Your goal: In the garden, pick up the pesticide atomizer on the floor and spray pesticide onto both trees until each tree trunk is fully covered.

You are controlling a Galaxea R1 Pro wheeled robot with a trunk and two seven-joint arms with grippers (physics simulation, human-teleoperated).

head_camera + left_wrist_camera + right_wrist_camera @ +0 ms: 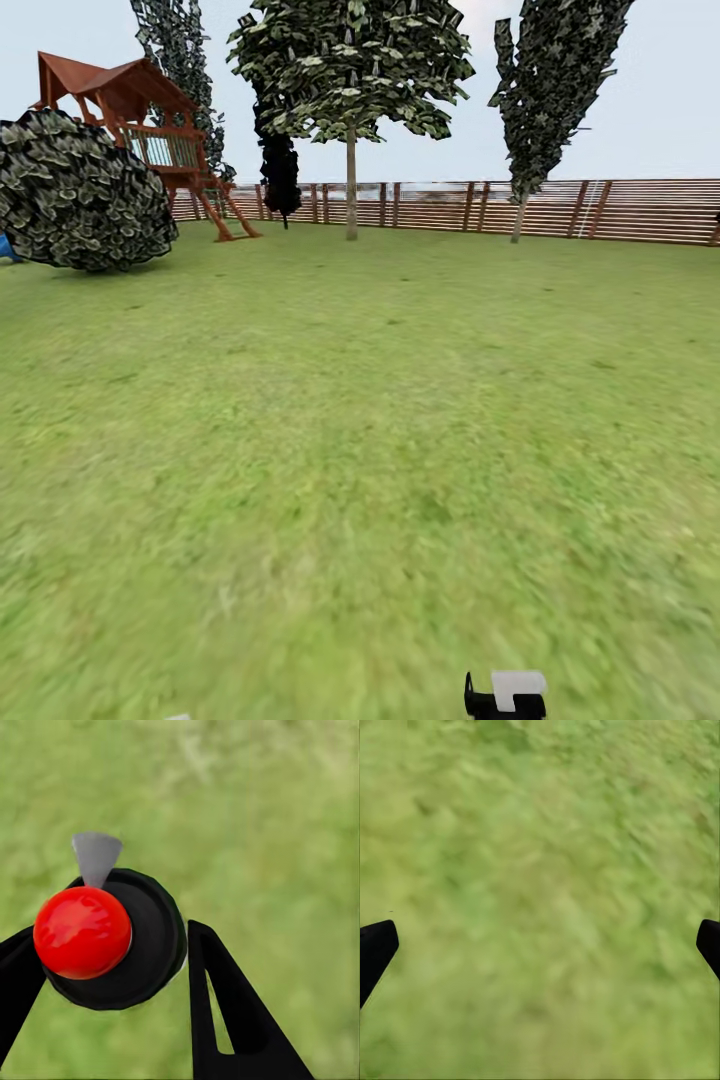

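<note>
Open lawn (360, 450) of blurred green grass extends to a brown horizontal-slat fence (620, 210) along the far edge. At far left stand a red-brown wooden play tower (150, 120) and a round leafy bush (80, 190). Thin-trunked trees (350, 80) rise before the fence under a pale, hazy sky (660, 90).
</note>
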